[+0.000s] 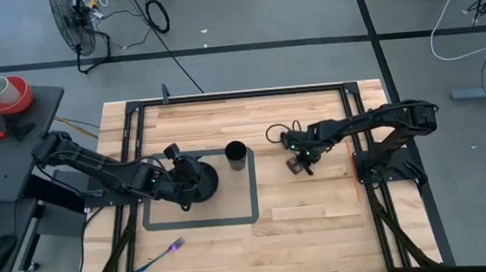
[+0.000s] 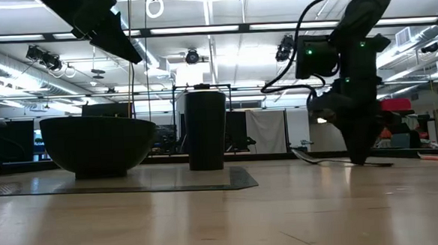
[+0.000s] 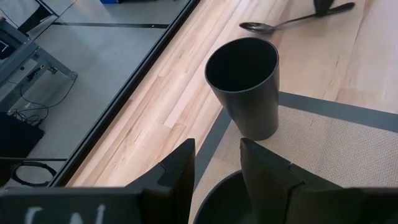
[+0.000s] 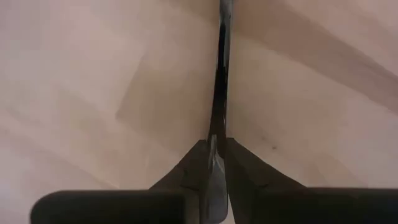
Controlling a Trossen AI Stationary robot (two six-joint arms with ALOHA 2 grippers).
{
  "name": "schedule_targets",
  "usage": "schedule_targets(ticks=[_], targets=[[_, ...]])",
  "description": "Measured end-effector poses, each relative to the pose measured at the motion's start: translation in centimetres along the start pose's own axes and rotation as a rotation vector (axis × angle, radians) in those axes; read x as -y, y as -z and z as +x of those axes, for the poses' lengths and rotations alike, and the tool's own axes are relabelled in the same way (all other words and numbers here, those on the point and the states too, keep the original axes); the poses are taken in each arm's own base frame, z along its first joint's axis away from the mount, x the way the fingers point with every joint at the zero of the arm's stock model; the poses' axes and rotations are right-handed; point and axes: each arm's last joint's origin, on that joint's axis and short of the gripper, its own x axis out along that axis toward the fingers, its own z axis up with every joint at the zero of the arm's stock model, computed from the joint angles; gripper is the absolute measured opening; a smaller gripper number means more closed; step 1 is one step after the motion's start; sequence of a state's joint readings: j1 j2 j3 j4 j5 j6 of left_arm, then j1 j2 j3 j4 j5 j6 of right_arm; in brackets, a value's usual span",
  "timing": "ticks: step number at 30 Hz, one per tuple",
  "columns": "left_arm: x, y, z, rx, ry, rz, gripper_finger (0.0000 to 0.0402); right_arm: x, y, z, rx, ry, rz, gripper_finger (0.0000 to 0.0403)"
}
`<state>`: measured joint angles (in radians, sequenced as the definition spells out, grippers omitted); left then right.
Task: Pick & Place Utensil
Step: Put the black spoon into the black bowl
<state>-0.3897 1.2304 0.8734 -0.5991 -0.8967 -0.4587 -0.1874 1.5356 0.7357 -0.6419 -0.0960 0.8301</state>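
- Two fingers of the right gripper are pressed together on the handle of the spoon, which runs straight out from between them across bare wood.
- In the low view the right gripper reaches down to the table top, and the spoon lies nearly flat with its bowl end towards the cup; whether it has left the wood I cannot tell.
- From above, this gripper sits on the open board just right of the grey mat, near the cup but clear of it.
- The left wrist view shows the spoon's bowl lying on the wood beyond the cup, well apart from its rim.
- The left gripper waits over the bowl on the mat, its fingers standing apart with nothing between them.
- By my reading the step in hand is the grasp: the handle is clamped and the lift has not clearly begun.
- Next the spoon likely needs raising, carrying towards the mat and lowering into the cup or the bowl; the task does not say which.
- A blue and purple utensil lies near the table's front edge, untouched.
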Motion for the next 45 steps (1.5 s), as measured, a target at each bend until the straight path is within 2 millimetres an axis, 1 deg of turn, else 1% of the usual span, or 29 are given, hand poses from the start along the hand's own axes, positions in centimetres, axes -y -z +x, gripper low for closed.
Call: schedule_targets(ticks=[4,6,12,19,23,27,29,35,42,45], targets=[[0.0,0.0,0.0,0.001,0.000,-0.002,0.0133,-0.4,1.1,0.1,-0.048,0.018,-0.130,0.0049],[0.0,0.0,0.0,0.001,0.001,-0.002,0.0133,-0.6,1.5,0.1,-0.050,0.031,-0.167,0.0054],[0.0,0.0,0.0,0.002,0.001,-0.004,0.0133,-0.9,1.9,0.1,-0.020,0.067,-0.175,0.0082],[0.0,0.0,0.0,0.003,0.001,-0.006,0.0133,-1.0,1.6,0.1,0.010,0.052,-0.170,0.0106],[0.0,-0.1,0.0,0.013,-0.008,-0.010,0.0133,-1.1,0.9,0.1,0.092,0.064,-0.170,0.0107],[0.0,-0.2,0.0,0.021,-0.024,-0.012,0.0133,-1.3,0.0,0.0,0.200,0.065,-0.200,0.0107],[0.0,-0.2,0.0,0.021,-0.024,-0.013,0.0133,-1.5,-0.3,-0.1,0.225,0.053,-0.220,0.0107],[0.0,-0.2,0.0,0.021,-0.024,-0.013,0.0133,-1.3,0.1,0.5,0.167,0.090,-0.236,0.0107],[0.0,-0.2,0.0,0.021,-0.024,-0.012,0.0133,-1.6,0.4,0.9,0.152,0.107,-0.239,0.0107],[0.0,-0.1,0.0,0.021,-0.024,-0.012,0.0133,-1.6,0.5,0.9,0.151,0.107,-0.222,0.0098]])
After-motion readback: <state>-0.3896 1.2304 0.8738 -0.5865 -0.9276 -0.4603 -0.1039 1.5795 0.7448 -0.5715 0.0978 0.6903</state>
